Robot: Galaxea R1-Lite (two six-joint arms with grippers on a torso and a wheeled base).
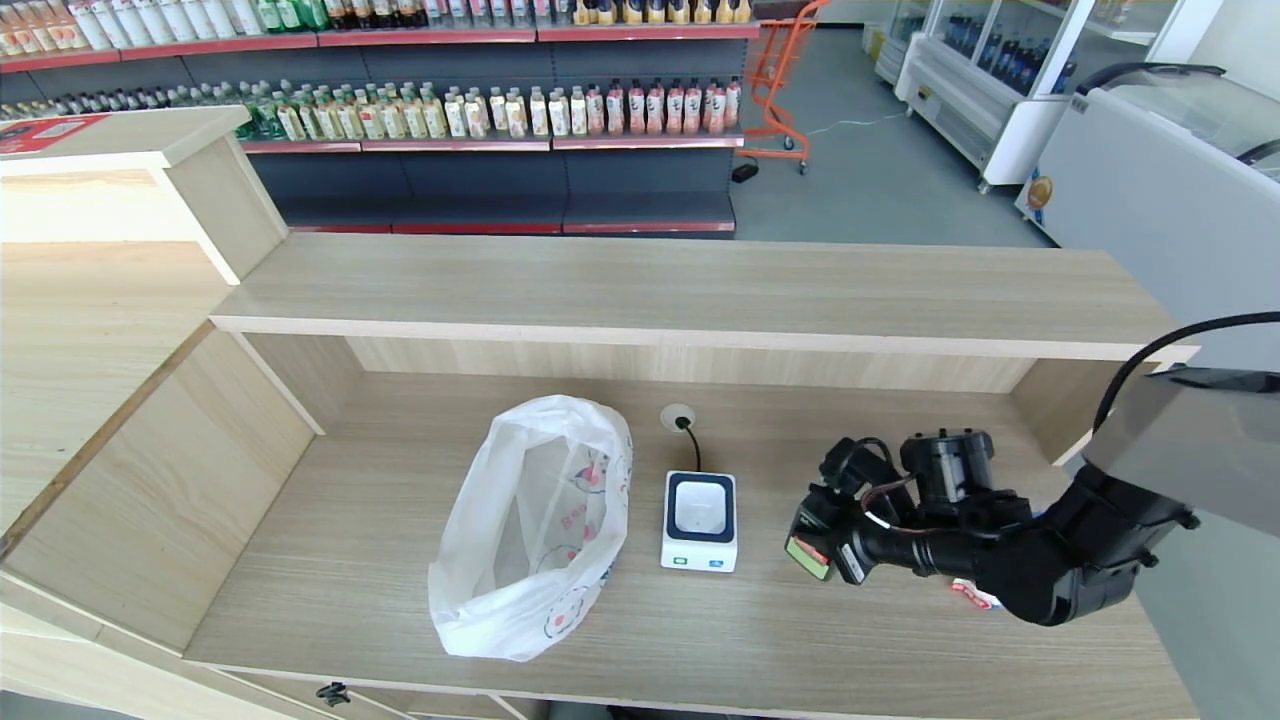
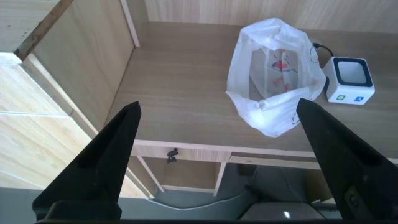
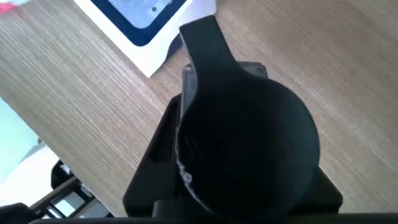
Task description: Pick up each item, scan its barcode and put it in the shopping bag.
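Note:
The white plastic shopping bag (image 1: 535, 530) lies on the counter with its mouth open upward and toward the front. Right of it sits the white barcode scanner (image 1: 700, 520), its dark window facing up. My right gripper (image 1: 818, 535) hovers just right of the scanner, shut on a dark round item (image 3: 249, 149) that carries a green and red label (image 1: 810, 555). One finger (image 3: 202, 37) runs along the item's side, and the scanner (image 3: 146, 18) lies close beyond it. My left gripper (image 2: 217, 109) hangs open in front of the counter, with the bag (image 2: 273, 74) beyond its fingers.
A small red and white object (image 1: 970, 595) lies on the counter under my right arm. A raised wooden ledge (image 1: 700, 290) runs behind the counter, a side wall (image 1: 170, 480) closes its left, and the scanner's cable enters a hole (image 1: 678, 415).

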